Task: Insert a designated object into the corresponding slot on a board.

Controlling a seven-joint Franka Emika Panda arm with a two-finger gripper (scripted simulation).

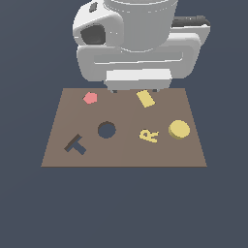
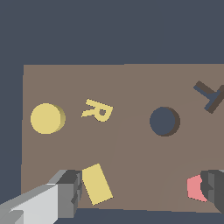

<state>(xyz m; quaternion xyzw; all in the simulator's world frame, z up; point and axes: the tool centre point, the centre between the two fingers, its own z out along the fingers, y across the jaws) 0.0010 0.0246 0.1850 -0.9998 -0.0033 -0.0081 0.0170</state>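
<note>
Nothing is yet done: the yellow disc [image 1: 179, 129] is seen lying right of centre on the board [image 1: 123, 155], well apart from the empty round hole [image 1: 106, 130], while the gripper [image 2: 142, 188] is spread wide, holding nothing.

Flat slate-blue ground [image 1: 124, 208] all around, same dull blue-grey up behind with no seam between floor and backdrop, even soft light, no hard shadows, plain featureless surface right to every edge

Yellow disc [image 1: 179, 129] lies flat on the brown board [image 1: 123, 157], near its right edge in the exterior view. The dark round hole [image 1: 106, 130] sits open, well apart.
</note>
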